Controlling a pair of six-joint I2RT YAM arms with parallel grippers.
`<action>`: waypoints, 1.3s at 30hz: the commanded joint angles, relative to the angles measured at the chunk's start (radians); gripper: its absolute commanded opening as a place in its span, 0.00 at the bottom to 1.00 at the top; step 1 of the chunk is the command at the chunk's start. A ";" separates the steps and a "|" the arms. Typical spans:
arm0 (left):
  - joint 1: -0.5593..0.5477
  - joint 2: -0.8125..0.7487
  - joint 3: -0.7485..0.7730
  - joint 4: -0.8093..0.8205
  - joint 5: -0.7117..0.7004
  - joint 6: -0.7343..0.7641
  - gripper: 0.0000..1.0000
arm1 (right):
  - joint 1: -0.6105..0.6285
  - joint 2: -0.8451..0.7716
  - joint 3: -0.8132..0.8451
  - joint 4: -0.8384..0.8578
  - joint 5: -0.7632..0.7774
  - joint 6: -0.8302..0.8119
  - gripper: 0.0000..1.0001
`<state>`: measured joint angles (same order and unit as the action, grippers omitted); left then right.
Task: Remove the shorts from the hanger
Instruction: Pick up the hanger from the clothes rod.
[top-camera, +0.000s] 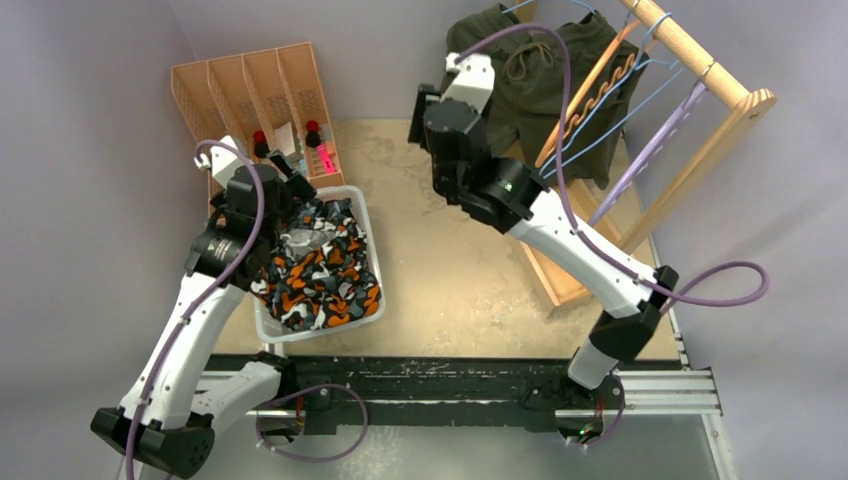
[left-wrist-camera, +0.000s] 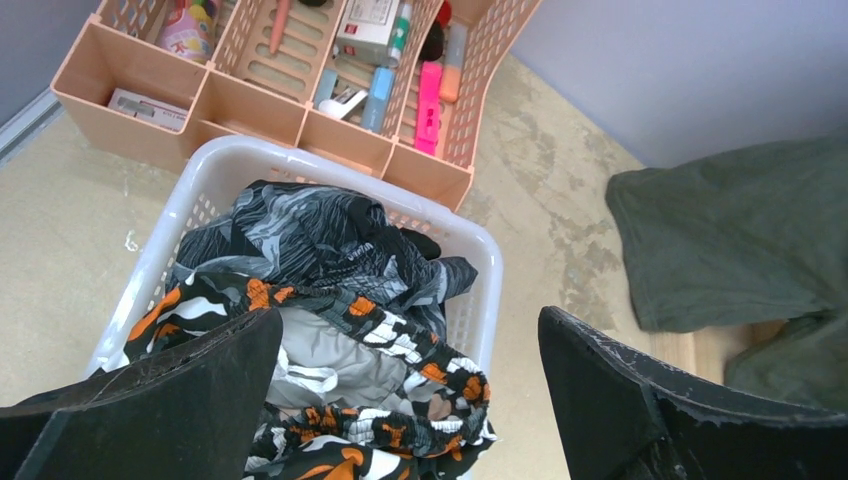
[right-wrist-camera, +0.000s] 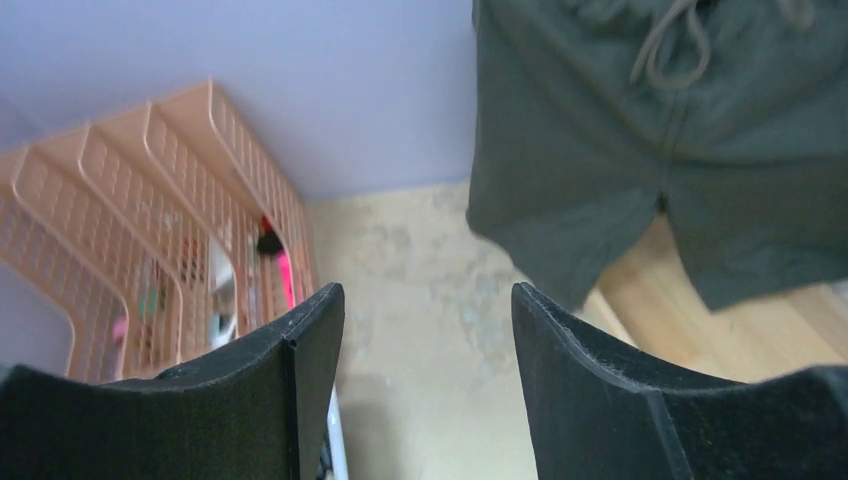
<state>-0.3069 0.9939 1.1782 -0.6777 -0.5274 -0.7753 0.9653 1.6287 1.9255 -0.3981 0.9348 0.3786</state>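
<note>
Between the right gripper's (right-wrist-camera: 428, 300) fingers there is only open air: they stand moderately apart, holding nothing, aimed at the olive shorts (right-wrist-camera: 640, 130) just ahead. The left gripper (left-wrist-camera: 408, 330) is spread wide and equally empty, hovering over the white basket (left-wrist-camera: 240, 160), where the orange camouflage shorts (left-wrist-camera: 400, 340) lie on top of the blue-grey camouflage shorts (left-wrist-camera: 300, 230). Whether a black pair is buried beneath them I cannot tell.

The olive pair hangs on the wooden rack (top-camera: 690, 50) at the far right of the table, beside several bare blue hangers (top-camera: 600, 105). Its long axis runs from waistband to hems: drawstring and waist uppermost, both legs dropping toward the rack's base, front facing the right wrist camera.

Trouble, as I judge it, would come from a shallow grab. Pinching only one leg hem and pulling sideways could drag the hanger along the rail or rock the rack rather than free the waistband. The arm's purple cable (top-camera: 563, 90) loops through the air above it and could catch a neighbouring hanger.
</note>
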 joint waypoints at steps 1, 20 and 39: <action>0.007 -0.072 -0.007 0.029 0.016 -0.013 1.00 | -0.004 0.120 0.193 0.256 0.167 -0.316 0.66; 0.007 -0.109 -0.042 0.001 0.126 -0.006 0.99 | -0.167 0.538 0.610 1.088 0.337 -1.257 0.74; 0.007 -0.094 -0.063 0.012 0.194 -0.041 0.96 | -0.318 0.526 0.639 0.518 -0.004 -0.539 0.71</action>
<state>-0.3069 0.9039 1.1160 -0.6827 -0.3470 -0.8017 0.6701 2.2181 2.5484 0.2226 1.0386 -0.3584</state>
